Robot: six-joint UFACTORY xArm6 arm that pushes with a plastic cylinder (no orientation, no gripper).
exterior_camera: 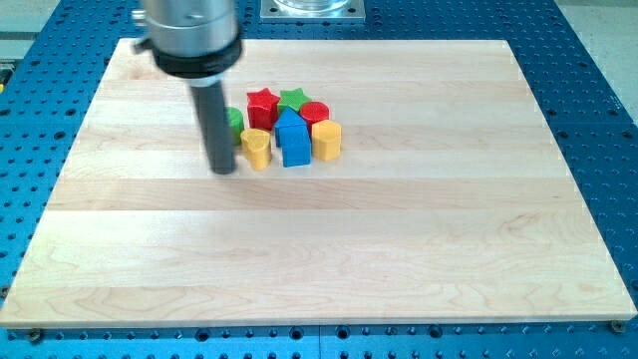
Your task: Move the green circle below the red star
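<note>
My rod upright, my tip (222, 170) down on board (319, 259) toward top-left corner, no fingers. Green circle (234, 121) half-hidden behind rod, just left of red star (262, 105); yellow block (257, 148) beside tip.

Pale wooden board (329, 249) (smooth, matt); perforated blue metal table (598, 120).

Lab bench setting: pale wooden board (329, 249) lying on a blue perforated metal table (598, 110), bolt holes in a regular grid; metal mounting plate (312, 8) at the view's top.
</note>
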